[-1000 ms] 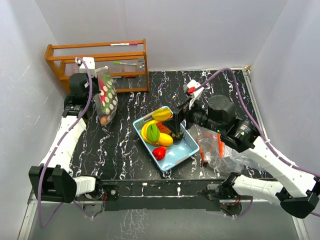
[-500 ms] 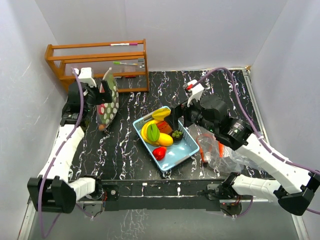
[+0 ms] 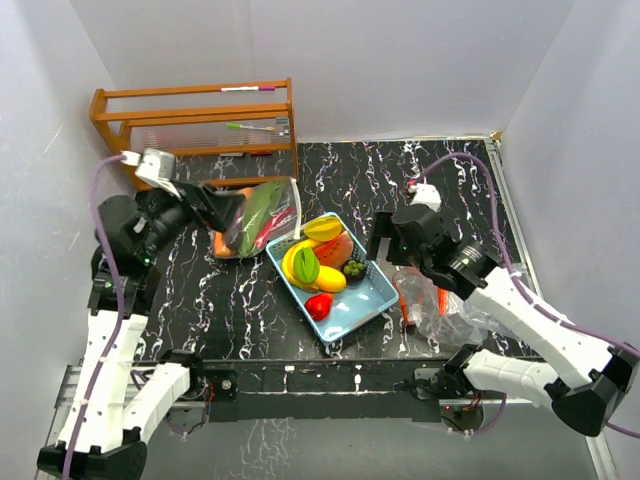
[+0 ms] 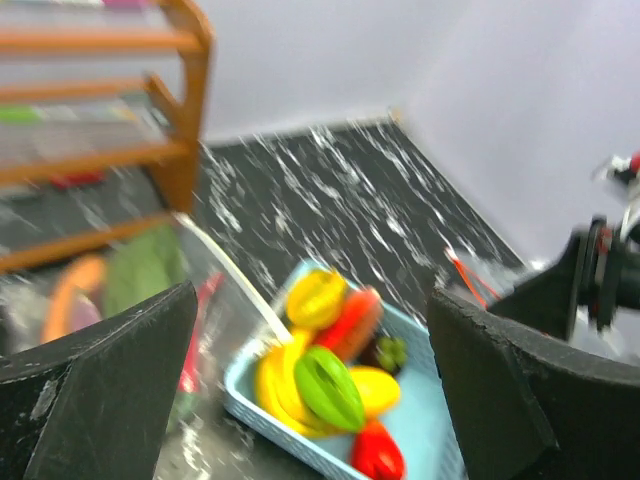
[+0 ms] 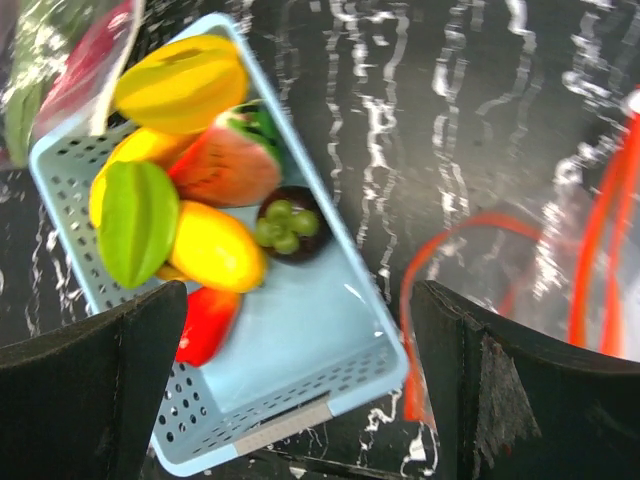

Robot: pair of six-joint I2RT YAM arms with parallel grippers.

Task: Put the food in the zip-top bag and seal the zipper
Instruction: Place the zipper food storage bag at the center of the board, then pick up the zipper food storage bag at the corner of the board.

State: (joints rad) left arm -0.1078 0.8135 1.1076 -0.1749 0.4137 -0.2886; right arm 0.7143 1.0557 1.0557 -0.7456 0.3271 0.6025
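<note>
The left tool [image 3: 218, 205] is gaping wide beside the zip-top bag [image 3: 262, 212], gripping nothing; the right tool [image 5: 300, 290] is hanging released beside the basket [image 3: 362, 300]. Glossy food [image 3: 305, 265] is lying piled in that basket, some inside the bag.

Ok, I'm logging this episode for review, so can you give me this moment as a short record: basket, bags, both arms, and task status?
basket: light blue, holding bananas, watermelon slice, mango, green piece, red piece
zip-top bag: left of the basket, green, red and orange food inside; zipper state unclear
left gripper: jaws wide apart, beside the zip-top bag
right gripper: jaws wide apart, empty, by the basket's right edge
second bag: clear, orange trim, right of the basket
task status: basket food not yet bagged
</note>
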